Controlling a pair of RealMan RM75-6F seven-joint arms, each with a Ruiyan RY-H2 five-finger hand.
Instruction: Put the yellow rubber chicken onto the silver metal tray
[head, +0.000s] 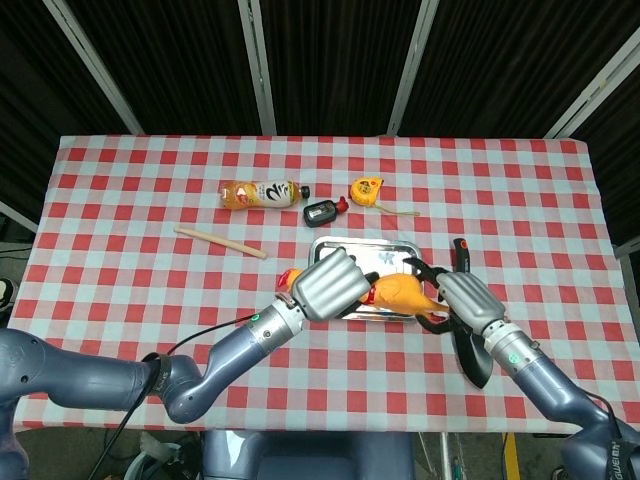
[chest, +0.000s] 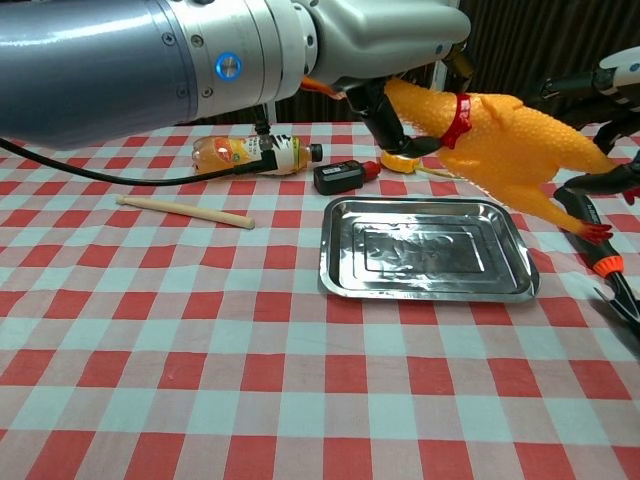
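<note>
Chest view shows the left hand (chest: 385, 50) gripping the yellow rubber chicken (chest: 500, 135) by its neck, in the air above the silver metal tray (chest: 425, 250) on the desk (chest: 200, 330). At the right, the right hand (head: 465, 298) has its fingers spread beside the chicken's legs, holding nothing.

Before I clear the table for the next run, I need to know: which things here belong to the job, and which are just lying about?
In the job:
yellow rubber chicken, gripped by the left hand
silver metal tray
right hand, beside the chicken

Lying about:
orange drink bottle
wooden stick
small black bottle
yellow tape measure
black-handled tool
</note>
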